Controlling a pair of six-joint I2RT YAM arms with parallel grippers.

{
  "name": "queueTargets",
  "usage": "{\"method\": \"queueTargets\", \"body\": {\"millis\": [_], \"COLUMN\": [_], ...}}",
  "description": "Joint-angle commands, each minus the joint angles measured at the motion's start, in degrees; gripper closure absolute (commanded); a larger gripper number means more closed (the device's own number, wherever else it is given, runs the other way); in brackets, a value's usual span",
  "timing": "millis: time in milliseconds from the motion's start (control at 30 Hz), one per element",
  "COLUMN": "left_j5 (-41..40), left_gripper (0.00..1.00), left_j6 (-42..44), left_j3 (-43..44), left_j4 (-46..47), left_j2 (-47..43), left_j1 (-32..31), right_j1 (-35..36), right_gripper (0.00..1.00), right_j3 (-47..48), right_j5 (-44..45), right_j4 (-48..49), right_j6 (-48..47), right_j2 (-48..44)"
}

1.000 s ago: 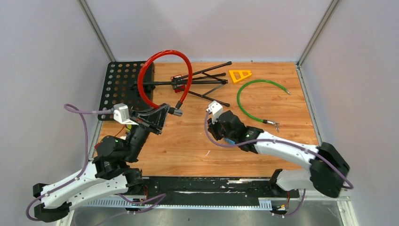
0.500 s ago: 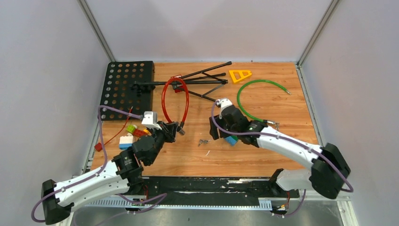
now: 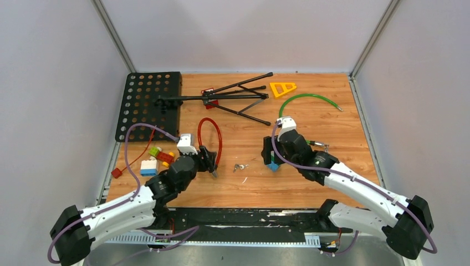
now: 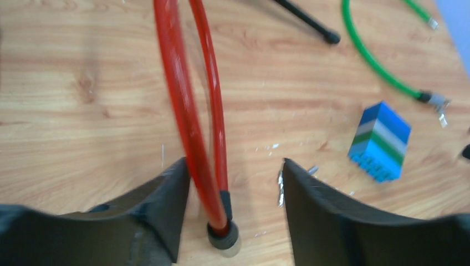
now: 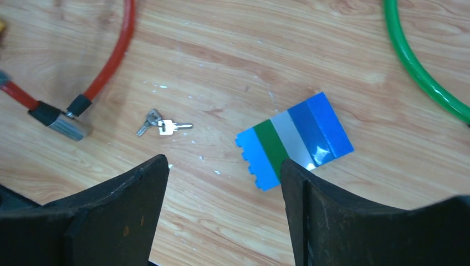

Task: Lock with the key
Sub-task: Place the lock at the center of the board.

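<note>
- The left gripper [image 4: 234, 166] is hovering low toward the near edge of the tabletop [image 3: 332, 100], left of centre. Its fingers are standing spread and pinching nothing.
- The red cable lock [image 4: 183, 100] is running up between those fingers, close against one of them. Its lock barrel [image 4: 224, 235] is lying on the wood just below, so the keyhole end is probably being kept within this arm's reach. Whether the cable's free end is sitting fully in the barrel cannot be told.
- The key bunch [image 5: 161, 124] is lying flat just beside the barrel, between the two grippers and touching neither. Locking with the key is therefore judged as not yet begun.
- The right gripper [image 5: 223, 163] is hanging spread wide and empty close to a striped block [image 5: 294, 138].
- Toy bricks [image 3: 155, 158] are lying near the left edge, apart from the work.
- A green cable lock [image 3: 294, 111] is lying farther back toward the right edge. A music stand [image 3: 148, 105] is occupying the far-left corner, and an orange triangle [image 3: 282, 88] is resting by the far edge.
</note>
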Motion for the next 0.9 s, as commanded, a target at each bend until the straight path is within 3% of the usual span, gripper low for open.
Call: {"method": "queueTargets", "body": {"millis": [0, 67, 233, 500, 633, 867], "left_j5": [-3.54, -3.66, -2.48, -1.22, -1.50, -6.18], "left_gripper": [0.24, 0.14, 0.05, 0.00, 0.00, 0.00], "left_j6": [3.24, 3.27, 2.60, 4.74, 6.46, 2.95], "left_j3": [4.18, 4.47, 3.59, 5.60, 9.18, 13.14], "left_j4": [-2.50, -4.55, -6.41, -10.79, -17.26, -26.05], "left_j2": [-3.16, -3.84, -5.71, -7.57, -7.98, -9.46], "left_j1": [1.00, 1.04, 1.03, 1.04, 1.06, 1.06], "right_j1": [-3.62, -5.83, -14.90, -24.43, -27.02, -32.65], "right_gripper": [0.25, 0.25, 0.26, 0.30, 0.32, 0.30], "right_j3": [0.10, 1.12, 5.96, 19.11, 28.08, 29.53], "right_j5": [3.60, 4.24, 2.01, -0.38, -1.73, -2.20], "right_j4": [-1.57, -1.99, -1.57, -0.67, -6.62, -11.76], "right_j6": [2.44, 2.84, 0.69, -8.33, -13.10, -16.55], "right_j2": [-0.35, 1.04, 7.64, 28.38, 39.18, 44.21]}}
